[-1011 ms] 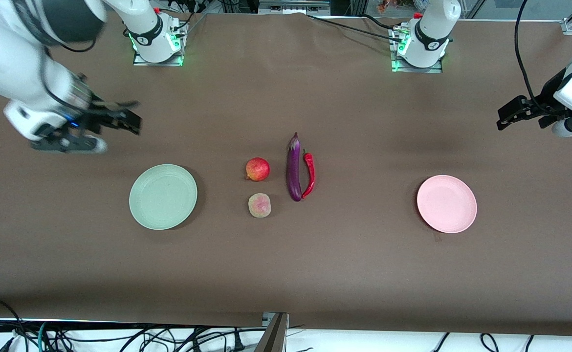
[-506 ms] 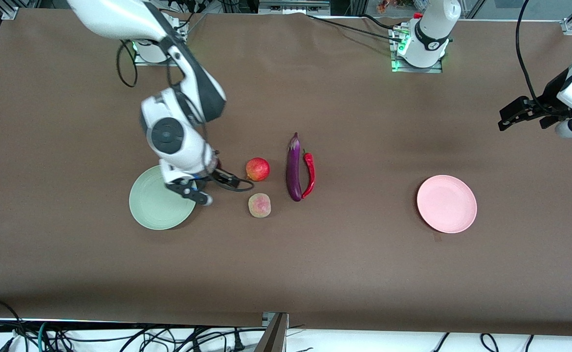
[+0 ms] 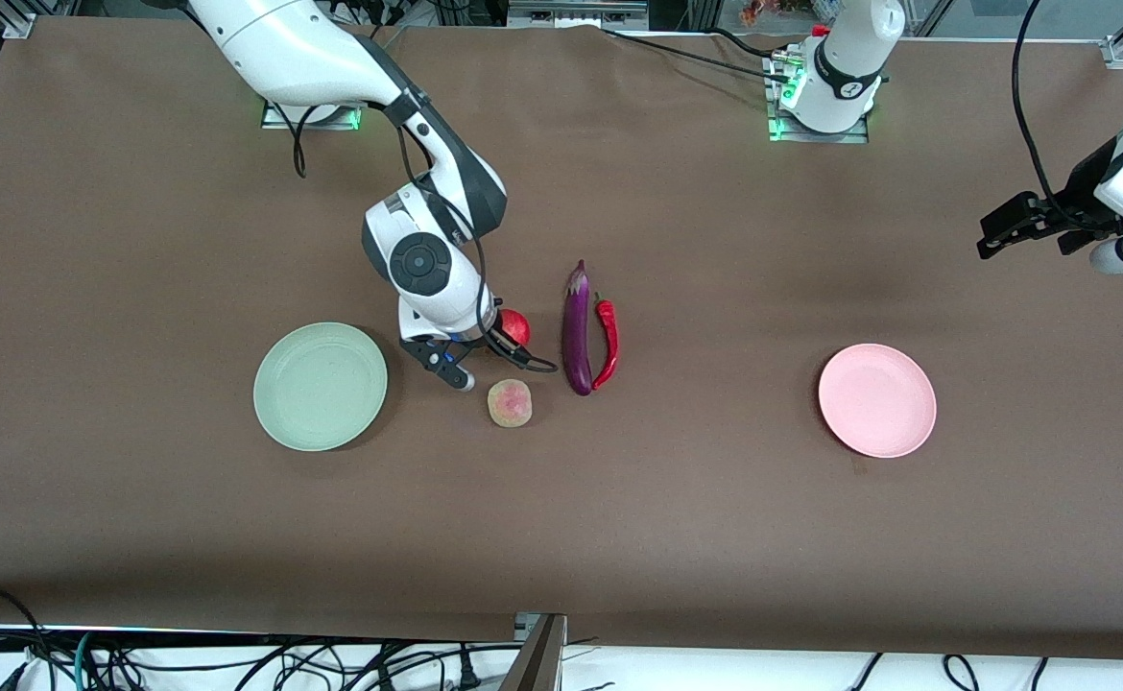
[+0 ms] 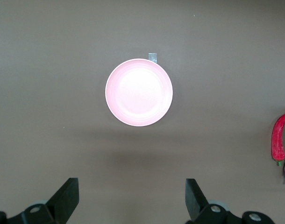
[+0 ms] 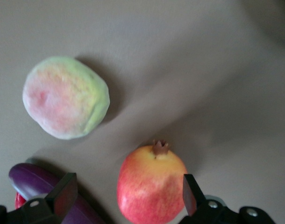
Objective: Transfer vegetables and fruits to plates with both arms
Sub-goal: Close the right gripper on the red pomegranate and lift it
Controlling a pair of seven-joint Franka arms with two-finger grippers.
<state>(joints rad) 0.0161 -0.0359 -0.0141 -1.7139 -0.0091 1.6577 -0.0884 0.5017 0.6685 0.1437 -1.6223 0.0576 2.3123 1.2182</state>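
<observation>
- The 2 plates hold nothing — the green plate (image 3: 320, 386) lies toward the right arm's end of the table (image 3: 677, 518), the pink plate (image 3: 876, 399) toward the left arm's end.
- The pomegranate (image 5: 152, 184), peach (image 3: 510, 402), eggplant (image 3: 576, 328) and chili (image 3: 607, 342) lie mid-table; the peach is nearer the front edge than the pomegranate, and the chili touches the eggplant.
- The right gripper (image 5: 126, 198), jaws spread wide, hangs over the pomegranate — 0.5 s ago it was over the green plate's rim.
- The left gripper (image 4: 131, 198), jaws open, waits above the left arm's end, as before.
</observation>
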